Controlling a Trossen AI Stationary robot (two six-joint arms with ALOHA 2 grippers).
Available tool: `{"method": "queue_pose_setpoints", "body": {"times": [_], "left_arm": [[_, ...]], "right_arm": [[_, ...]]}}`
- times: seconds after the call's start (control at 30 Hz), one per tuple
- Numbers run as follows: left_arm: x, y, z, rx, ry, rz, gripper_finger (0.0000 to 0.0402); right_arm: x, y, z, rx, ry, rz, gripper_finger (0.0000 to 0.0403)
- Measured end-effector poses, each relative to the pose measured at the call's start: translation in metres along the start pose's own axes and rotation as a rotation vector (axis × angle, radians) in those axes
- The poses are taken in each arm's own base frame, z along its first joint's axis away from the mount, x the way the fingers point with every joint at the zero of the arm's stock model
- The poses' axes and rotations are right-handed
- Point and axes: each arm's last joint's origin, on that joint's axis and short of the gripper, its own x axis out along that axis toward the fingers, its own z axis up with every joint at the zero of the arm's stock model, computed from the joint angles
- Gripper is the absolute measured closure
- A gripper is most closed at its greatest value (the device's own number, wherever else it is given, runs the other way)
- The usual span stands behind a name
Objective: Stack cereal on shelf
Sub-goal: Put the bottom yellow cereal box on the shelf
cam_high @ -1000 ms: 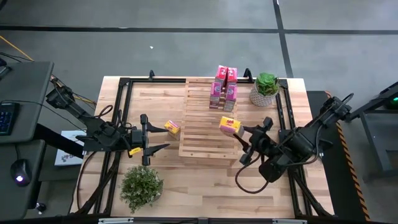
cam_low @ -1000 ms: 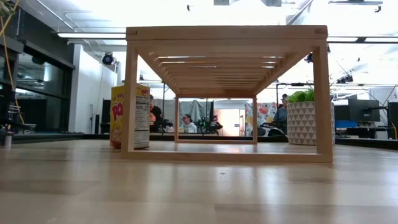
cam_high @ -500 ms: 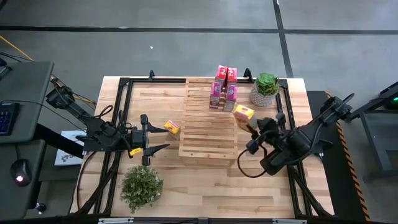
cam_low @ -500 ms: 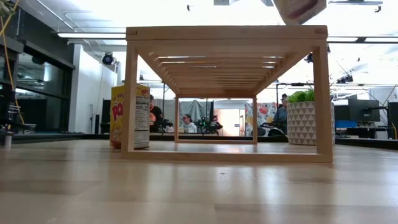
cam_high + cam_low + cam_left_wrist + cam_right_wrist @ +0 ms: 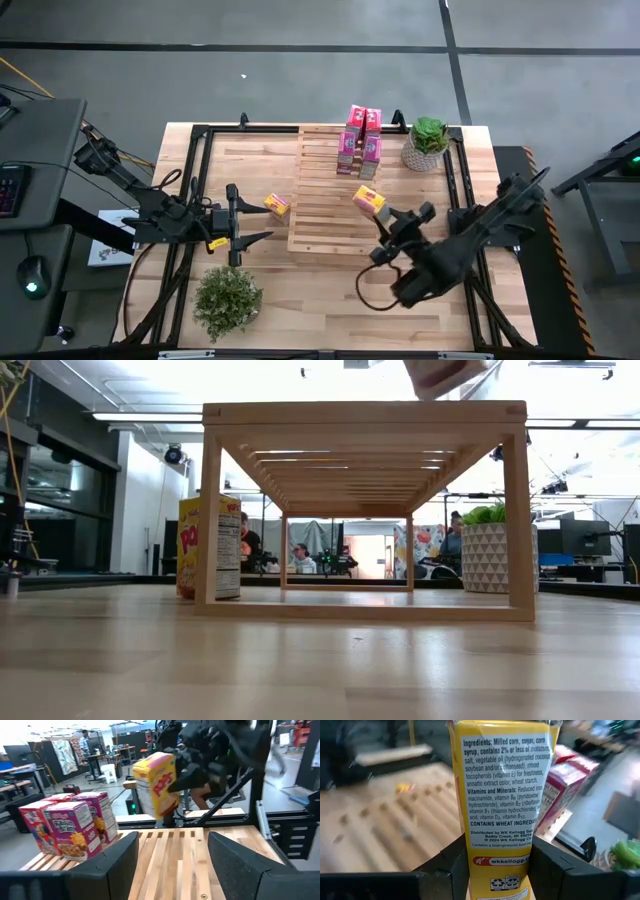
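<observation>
My right gripper (image 5: pixel 502 867) is shut on a yellow cereal box (image 5: pixel 369 200), held above the right part of the pale slatted shelf (image 5: pixel 335 205). The box also shows tilted in the left wrist view (image 5: pixel 157 782) and at the low view's top (image 5: pixel 445 372). Several pink boxes (image 5: pixel 360 142) stand on the shelf's far end. Another yellow box (image 5: pixel 277 205) stands on the table left of the shelf, upright in the low view (image 5: pixel 210 547). My left gripper (image 5: pixel 240 225) waits open, left of that box. My right gripper pinches the yellow box between its two fingers (image 5: pixel 455 865), one on each broad face near one end (image 5: pixel 500 862); the narrow ingredients panel faces the wrist camera. The fingers come slanting from the table's near right. The box is lifted clear above the shelf, tilted.
A potted green plant (image 5: pixel 427 143) stands by the shelf's far right corner. A leafy plant (image 5: pixel 228 298) sits near the table's near left. Black frame rails (image 5: pixel 195 160) run along the table's edges. Bare planks lie before the shelf (image 5: pixel 330 290).
My right gripper, still shut on the yellow box, swung toward the table's far right, near the potted plant, then came back toward the near left over the shelf's right part. In the low view the box came into sight above the shelf and shifted left.
</observation>
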Motion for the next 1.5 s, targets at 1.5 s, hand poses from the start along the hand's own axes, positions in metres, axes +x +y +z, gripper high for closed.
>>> {"method": "queue_pose_setpoints", "body": {"times": [1.5], "left_arm": [[0.000,-0.001,0.000,-0.022,-0.004,-0.046,0.0174]], "right_arm": [[0.072,0.015,-0.048,0.061,0.010,-0.262,0.0180]]}}
